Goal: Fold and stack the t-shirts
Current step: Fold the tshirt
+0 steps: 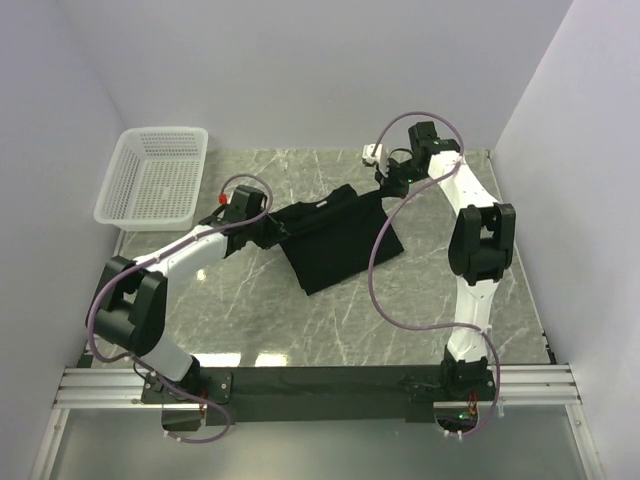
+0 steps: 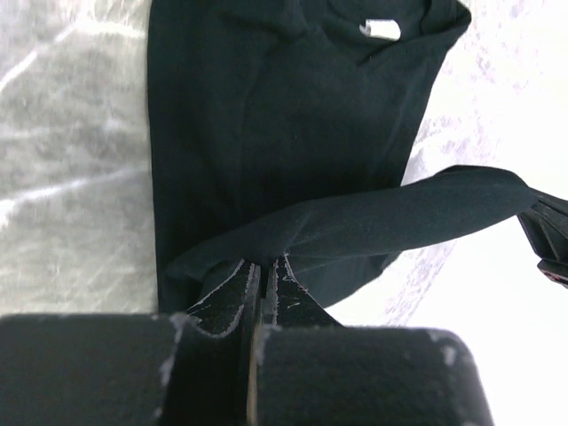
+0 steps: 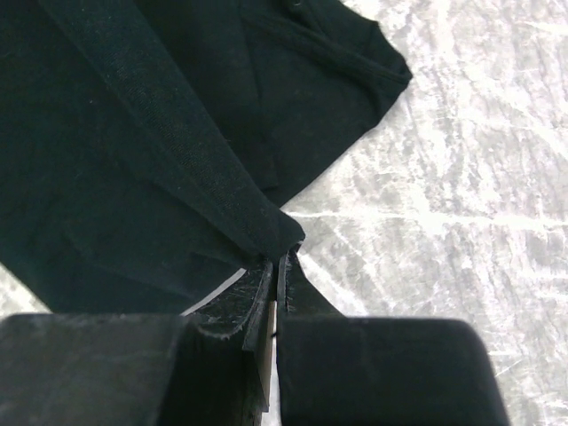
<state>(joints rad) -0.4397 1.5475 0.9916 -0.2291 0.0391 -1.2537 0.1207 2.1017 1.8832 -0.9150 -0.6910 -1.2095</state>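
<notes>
A black t-shirt (image 1: 335, 240) lies partly folded in the middle of the marble table. My left gripper (image 1: 262, 228) is at its left edge, shut on a strip of its cloth that stretches taut across the left wrist view (image 2: 390, 217). The shirt's collar tag (image 2: 382, 29) shows at the top there. My right gripper (image 1: 388, 183) is at the shirt's far right corner, shut on a pinched fold of the black cloth (image 3: 266, 226), with the rest of the shirt (image 3: 133, 133) spread below it. The logo is hidden.
A white mesh basket (image 1: 155, 175) stands at the far left of the table. Bare marble (image 1: 330, 330) lies in front of the shirt. White walls close in the left, back and right sides.
</notes>
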